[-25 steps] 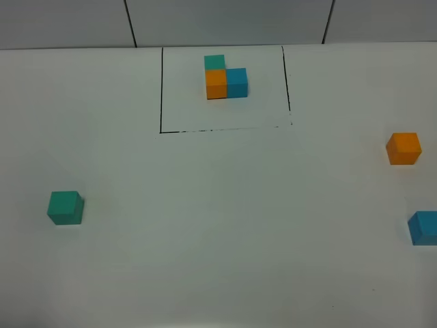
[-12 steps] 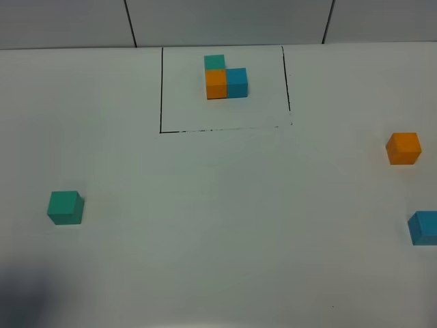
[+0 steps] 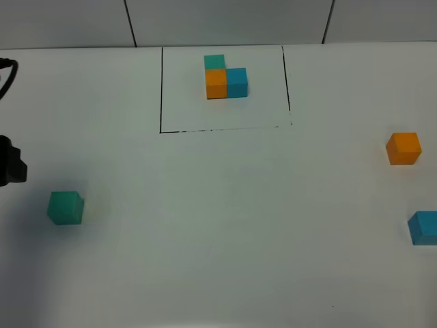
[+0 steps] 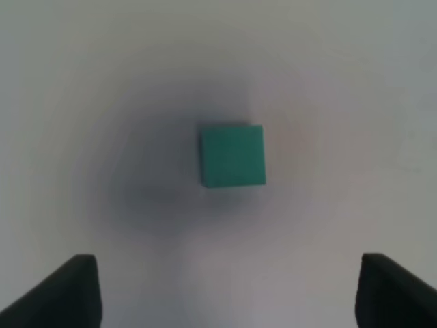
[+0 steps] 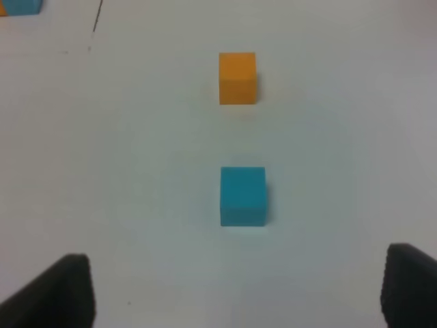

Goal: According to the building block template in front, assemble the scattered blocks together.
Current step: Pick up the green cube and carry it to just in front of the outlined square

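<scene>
Left gripper (image 4: pixel 227 263), fingers spread wide, is hovering just short of the green cube (image 4: pixel 232 156) lying far left; it should be squaring on opposite faces before closing. Template (image 3: pixel 218 83) is sitting centre-back. Right gripper (image 5: pixel 239 258), also spread, is facing the blue cube (image 5: pixel 242 196) and the orange cube (image 5: pixel 237 78).

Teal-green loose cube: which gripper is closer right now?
Left. The left gripper, open, has the teal-green cube centred just ahead of it. The right gripper, open, faces the blue cube and orange cube, far off on the opposite side.
</scene>
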